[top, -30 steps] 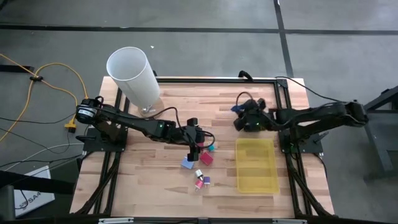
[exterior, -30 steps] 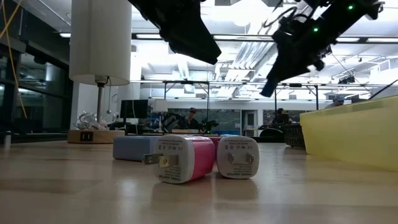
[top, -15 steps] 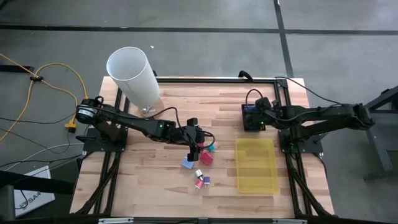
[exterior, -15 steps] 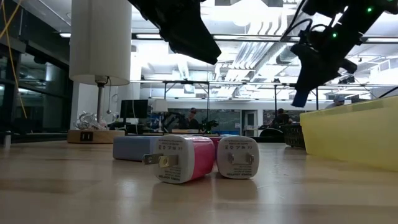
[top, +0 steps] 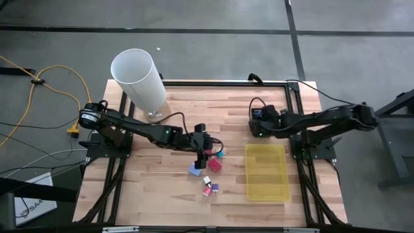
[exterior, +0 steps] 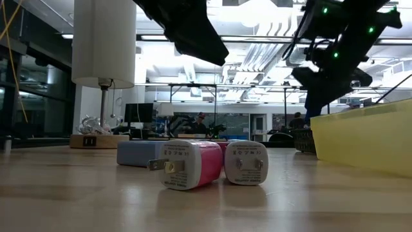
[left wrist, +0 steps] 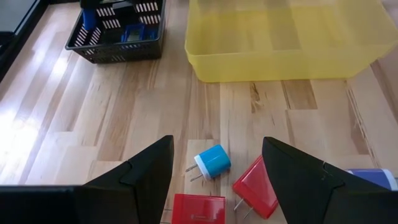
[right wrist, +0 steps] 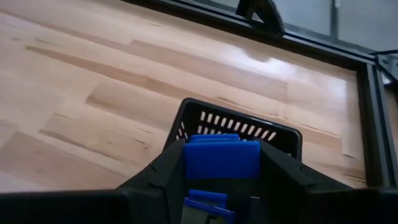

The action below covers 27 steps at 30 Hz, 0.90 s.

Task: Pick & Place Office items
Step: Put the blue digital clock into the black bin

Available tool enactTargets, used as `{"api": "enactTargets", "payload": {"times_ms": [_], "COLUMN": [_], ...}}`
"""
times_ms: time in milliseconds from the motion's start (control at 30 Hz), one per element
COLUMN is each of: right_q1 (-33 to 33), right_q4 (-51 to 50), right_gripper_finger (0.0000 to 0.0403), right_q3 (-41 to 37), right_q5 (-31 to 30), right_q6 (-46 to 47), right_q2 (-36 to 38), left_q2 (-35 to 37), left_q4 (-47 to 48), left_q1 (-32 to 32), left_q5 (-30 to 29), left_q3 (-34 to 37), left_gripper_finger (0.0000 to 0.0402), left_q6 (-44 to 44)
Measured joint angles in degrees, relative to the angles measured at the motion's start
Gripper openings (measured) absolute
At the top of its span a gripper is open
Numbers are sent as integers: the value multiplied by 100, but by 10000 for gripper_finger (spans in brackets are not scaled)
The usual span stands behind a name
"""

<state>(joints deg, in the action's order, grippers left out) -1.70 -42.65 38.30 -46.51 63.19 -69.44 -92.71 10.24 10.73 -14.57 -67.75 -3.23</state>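
Note:
Small charger-like office items lie in a loose cluster on the wooden table (top: 174,194): a cyan one (left wrist: 211,163), two red ones (left wrist: 256,190), a blue one (top: 195,170) and a pink-and-white one (exterior: 190,164). My left gripper (left wrist: 214,180) hangs open above the cluster, one finger to each side of the cyan piece, touching nothing. At the table's far right, my right gripper (right wrist: 221,171) is shut on a blue item (right wrist: 221,158) over a black mesh basket (right wrist: 239,127). The yellow tray (top: 266,171) lies flat, near of the basket. My right gripper pinches the blue item's two side faces (right wrist: 186,160) between its two fingers (right wrist: 163,177). It comes slanting down from the table's right side. The item sits upright in the hold, just above the basket's near rim; how far back it reaches between the fingers I cannot tell.
A tall white cylinder on a thin stem (top: 139,81) stands at the table's far left. The basket (left wrist: 118,28) holds other blue pieces. Bare wood lies between the cluster and the tray (left wrist: 280,37). Black frame rails (right wrist: 267,37) edge the table's far side.
My right gripper has sunk toward the basket, tipped more steeply downward and rolled at the wrist, keeping the blue item between its fingers.

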Motion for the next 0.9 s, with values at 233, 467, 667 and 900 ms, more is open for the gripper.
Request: {"api": "enactTargets", "payload": {"times_ms": [233, 467, 667, 900], "right_q1": [99, 97, 97, 97], "right_q4": [-2, 2, 9, 15], "right_gripper_finger": [146, 146, 146, 170], "right_q3": [0, 0, 0, 0], "right_q5": [-182, -377, -390, -158], "right_q6": [636, 881, 881, 874], "right_q2": [-699, -1165, -1173, -1173], "left_q2": [0, 0, 0, 0], "left_q4": [0, 0, 2, 2], "left_q1": [53, 73, 71, 71], "left_q5": [0, 2, 2, 2], "left_q3": [0, 0, 0, 0], "left_gripper_finger": [238, 238, 238, 238], "left_q6": [23, 27, 29, 29]}}
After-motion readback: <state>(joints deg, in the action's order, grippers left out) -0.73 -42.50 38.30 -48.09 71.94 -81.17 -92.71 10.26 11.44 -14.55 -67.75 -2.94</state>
